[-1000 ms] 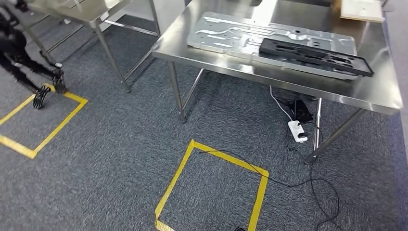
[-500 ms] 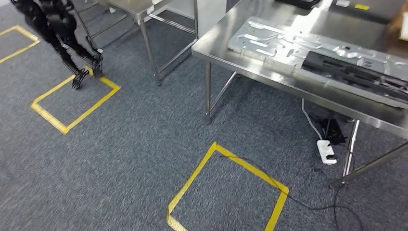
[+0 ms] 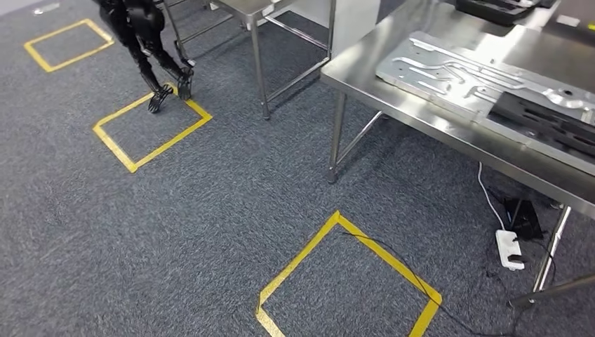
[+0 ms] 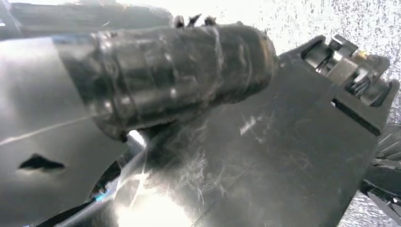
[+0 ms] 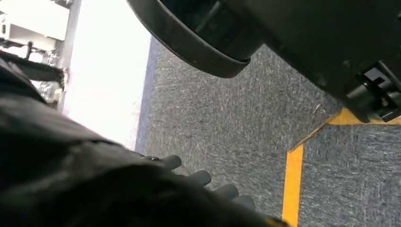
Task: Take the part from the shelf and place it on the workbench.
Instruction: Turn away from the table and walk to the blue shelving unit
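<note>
workbench (image 3: 449, 133) sits upper right with a silver plate (image 3: 449, 70) on it, can't tell either hand's grip

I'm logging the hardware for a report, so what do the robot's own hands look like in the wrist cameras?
The left hand looks dark and bulky, with a glossy, ribbed, rounded surface, blurred by glare. The right hand shows a dark cover and a row of dark grey, rounded fingertips. No markings or cables can be made out on either.

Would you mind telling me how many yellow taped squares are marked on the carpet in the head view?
3: one nearest the camera, one mid-left under a black robot's feet, one at far top left. Others may lie outside the picture.
</note>
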Robot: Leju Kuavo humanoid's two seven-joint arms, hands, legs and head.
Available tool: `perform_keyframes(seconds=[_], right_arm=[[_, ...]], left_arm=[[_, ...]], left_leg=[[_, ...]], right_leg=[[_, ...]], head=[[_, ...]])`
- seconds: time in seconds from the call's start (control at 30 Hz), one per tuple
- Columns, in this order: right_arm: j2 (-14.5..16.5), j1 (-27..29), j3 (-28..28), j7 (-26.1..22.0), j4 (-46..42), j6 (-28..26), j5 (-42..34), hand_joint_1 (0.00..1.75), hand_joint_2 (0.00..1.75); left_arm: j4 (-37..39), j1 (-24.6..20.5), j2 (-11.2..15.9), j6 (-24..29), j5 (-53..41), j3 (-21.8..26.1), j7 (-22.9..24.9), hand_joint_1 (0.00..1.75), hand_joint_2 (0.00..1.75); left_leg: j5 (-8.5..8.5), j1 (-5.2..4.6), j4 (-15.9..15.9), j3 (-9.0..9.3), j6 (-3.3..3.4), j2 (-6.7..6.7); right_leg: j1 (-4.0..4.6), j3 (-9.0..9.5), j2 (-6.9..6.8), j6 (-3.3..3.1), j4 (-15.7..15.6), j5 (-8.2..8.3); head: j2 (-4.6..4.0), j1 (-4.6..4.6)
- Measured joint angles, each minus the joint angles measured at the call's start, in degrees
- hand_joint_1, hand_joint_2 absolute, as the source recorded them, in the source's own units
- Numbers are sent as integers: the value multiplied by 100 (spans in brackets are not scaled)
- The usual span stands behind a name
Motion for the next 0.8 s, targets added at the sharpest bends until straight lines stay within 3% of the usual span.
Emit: perform_keyframes(seconds=[0.07, 0.13, 0.2, 0.27, 0.3, 0.33, 0.37, 0.43, 0.5, 0.57, 0.6, 0.67, 0.73, 0.8], right_arm=[[-2, -10, 5, 23, -1, 12, -19, 0, 0], [-6, -27, 8, 54, -3, 28, -32, 0, 0], [-11, -29, 13, 102, -3, 31, -69, 0, 0], [-14, -8, 15, 161, 0, 29, -134, 0, 0], [-16, 6, 15, 189, 2, 28, -165, 0, 0], [-20, 15, 15, 215, 4, 28, -189, 0, 0], [-25, 17, 15, 247, 6, 26, -216, 0, 0], [-35, 9, 15, 366, 9, -4, -319, 0, 0], [-41, 4, 10, 573, 13, -88, -494, 0, 0], [-43, 9, -9, 787, 19, -178, -640, 0, 0], [-38, 11, -19, 889, 22, -199, -681, 0, 0], [-31, 4, -29, 1050, 28, -185, -695, 0, 0], [-31, -1, -30, 1179, 30, -114, -635, 0, 0], [-38, 13, -28, 1242, 35, -4, -528, 0, 0]], left_arm=[[0, 9, -11, -17, 2, 0, 6, 0, 0], [0, 13, -25, -51, -1, 0, 50, 0, 0], [0, -6, -46, -111, -12, 0, 129, 0, 0], [0, -22, -67, -168, -16, 0, 209, 0, 0], [0, -26, -71, -186, -15, 0, 242, 0, 0], [0, -29, -74, -201, -11, 0, 269, 0, 0], [0, -32, -78, -211, -3, 0, 292, 0, 0], [0, -45, -97, -218, 34, 0, 350, 0, 0], [0, -63, -118, -220, 91, 0, 431, 0, 0], [0, -70, -129, -218, 120, 0, 498, 0, 0], [0, -64, -136, -215, 118, -1, 520, 0, 0], [1, -62, -153, -211, 85, -2, 559, 0, 0], [2, -85, -170, -214, 10, -3, 585, 0, 0], [2, -116, -191, -223, -55, -9, 634, 0, 0]], left_leg=[[19, 8, -36, 0, 80, -145], [52, 39, -95, 51, 163, -269], [69, 49, -118, 82, 237, -388], [64, 35, -113, 80, 270, -541], [62, 27, -110, 85, 274, -627], [58, 21, -103, 94, 273, -717], [50, 18, -91, 104, 267, -805], [11, 13, -35, 94, 237, -953], [-16, 20, 13, 51, 183, -1078], [-7, 36, 3, 15, 123, -1186], [-15, 35, 5, 10, 95, -1183], [-148, 15, 221, -84, 20, -955], [-446, 11, 847, -392, -53, -631], [-622, 27, 1412, -706, -91, -503]], right_leg=[[1, 38, -65, 72, -19, -18], [-18, 16, 167, 123, 122, -143], [-22, -273, 502, 123, 755, -484], [-1, -683, 605, 112, 1529, -765], [8, -787, 616, 107, 1676, -749], [12, -783, 625, 97, 1589, -613], [11, -671, 656, 81, 1282, -387], [0, -351, 875, 43, 482, -14], [-5, -169, 1037, 21, 88, 70], [9, -132, 966, -9, 66, 54], [-1, -110, 903, -38, 39, 62], [-39, -50, 768, -90, -30, 77], [-52, 0, 607, -116, -67, 66], [-46, 23, 424, -121, -65, 32]], head=[[0, 6], [0, 28], [-1, 62], [-1, 71], [0, 69], [0, 69], [-1, 69], [-1, 71], [0, 69], [0, 69], [0, 71], [1, 17], [1, -46], [0, -56]])
